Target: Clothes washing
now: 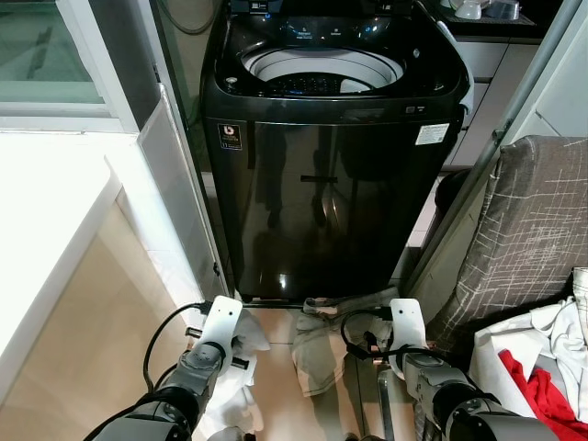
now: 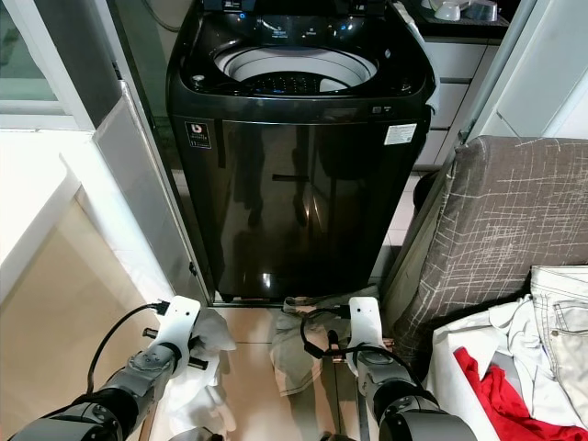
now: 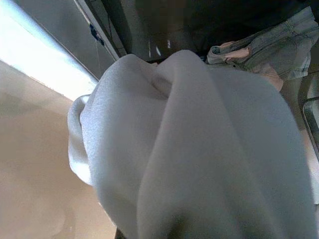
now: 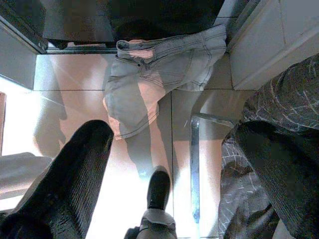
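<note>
The tiled floor (image 4: 65,79) carries the black washing machine (image 1: 333,165). Pale denim shorts (image 4: 159,74) lie crumpled on the tiles just before it, beside a patterned sofa (image 2: 496,230).

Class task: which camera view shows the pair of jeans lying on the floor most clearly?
The right wrist view: the jeans lie spread on the tiles, waistband and legs plain. Both eye views show them partly behind the arms, below the washing machine; the left wrist view shows a corner beyond the white cloth.

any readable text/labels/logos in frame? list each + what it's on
No text is legible.
Square logo sticker on the washing machine front: too small to read.
White label on its front: print too small.
Control panel: blue lights, markings blurred.
</note>
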Robot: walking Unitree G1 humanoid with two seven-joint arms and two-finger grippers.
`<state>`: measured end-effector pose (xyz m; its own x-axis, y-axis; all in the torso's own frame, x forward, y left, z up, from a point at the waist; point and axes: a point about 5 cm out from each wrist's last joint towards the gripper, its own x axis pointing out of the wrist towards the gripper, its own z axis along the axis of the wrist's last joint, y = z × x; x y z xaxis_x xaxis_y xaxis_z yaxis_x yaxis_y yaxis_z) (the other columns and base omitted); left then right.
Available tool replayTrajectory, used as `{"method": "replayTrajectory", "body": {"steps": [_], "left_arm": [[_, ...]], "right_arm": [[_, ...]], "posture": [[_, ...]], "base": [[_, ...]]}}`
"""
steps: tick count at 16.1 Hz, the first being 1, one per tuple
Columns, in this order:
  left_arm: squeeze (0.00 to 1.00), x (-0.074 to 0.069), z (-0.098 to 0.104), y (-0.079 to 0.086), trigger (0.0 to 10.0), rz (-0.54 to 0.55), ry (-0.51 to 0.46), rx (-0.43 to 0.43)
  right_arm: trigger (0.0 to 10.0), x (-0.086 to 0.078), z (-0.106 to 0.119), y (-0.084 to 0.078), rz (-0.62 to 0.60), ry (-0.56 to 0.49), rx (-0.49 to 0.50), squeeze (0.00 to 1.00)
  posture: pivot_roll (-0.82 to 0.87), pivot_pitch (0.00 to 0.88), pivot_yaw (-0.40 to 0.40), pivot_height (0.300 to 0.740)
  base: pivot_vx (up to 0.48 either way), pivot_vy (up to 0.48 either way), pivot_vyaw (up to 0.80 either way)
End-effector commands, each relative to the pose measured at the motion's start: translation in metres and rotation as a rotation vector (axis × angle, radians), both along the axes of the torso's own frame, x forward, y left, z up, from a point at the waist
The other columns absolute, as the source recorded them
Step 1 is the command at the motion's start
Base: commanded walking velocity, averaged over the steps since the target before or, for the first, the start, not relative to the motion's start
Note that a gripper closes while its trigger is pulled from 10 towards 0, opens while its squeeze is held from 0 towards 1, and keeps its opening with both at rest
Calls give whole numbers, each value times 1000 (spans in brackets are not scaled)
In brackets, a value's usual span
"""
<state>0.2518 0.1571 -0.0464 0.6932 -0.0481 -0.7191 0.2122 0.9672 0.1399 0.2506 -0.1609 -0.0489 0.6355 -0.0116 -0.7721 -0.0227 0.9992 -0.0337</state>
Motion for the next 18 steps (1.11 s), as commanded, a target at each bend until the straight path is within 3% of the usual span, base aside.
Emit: {"method": "replayTrajectory", "body": {"steps": [1, 4, 5, 9, 11, 13, 14, 16, 18], "left_arm": [[0, 1, 1, 0, 10000, -16, -2, 13], [0, 3, 2, 0, 10000, -15, -13, 4], [0, 10, 8, -2, 10000, -16, -44, -21], [0, 54, 57, 4, 10000, -29, -327, -128], [0, 64, 73, 8, 10000, -29, -408, -149], [0, 79, 106, 10, 10000, -23, -563, -174], [0, 82, 119, 9, 10000, -19, -624, -174], [0, 82, 167, 5, 10000, -28, -814, -211], [0, 72, 182, 3, 10000, -56, -886, -211]], "right_arm": [[10000, -2, -1, -1, 7, 11, -9, 0], [10000, -2, -1, -2, -4, 6, -3, 0], [10000, 4, 3, -3, -17, -20, 11, 0], [10000, 40, 36, -12, -31, -213, 100, 0], [10000, 51, 48, -12, -32, -275, 129, 0], [10000, 71, 76, -11, -12, -409, 150, 0], [10000, 76, 87, -10, -1, -459, 155, 0], [10000, 77, 114, -10, 36, -581, 159, 0], [10000, 66, 122, -13, 50, -624, 152, 0]], "posture": [[-103, 0, 6, 731], [-106, 0, 6, 731], [-110, 0, 7, 731], [-107, 0, 8, 731], [-105, 0, 7, 731], [-98, 0, 2, 731], [-94, 0, 0, 731], [-89, 0, -5, 731], [-81, 0, -8, 731]], "base": [[0, 0, 0], [0, 0, 0], [0, 0, 0], [0, 0, 0], [0, 0, 0], [0, 0, 0], [0, 0, 0], [0, 0, 0], [0, 0, 0]]}}
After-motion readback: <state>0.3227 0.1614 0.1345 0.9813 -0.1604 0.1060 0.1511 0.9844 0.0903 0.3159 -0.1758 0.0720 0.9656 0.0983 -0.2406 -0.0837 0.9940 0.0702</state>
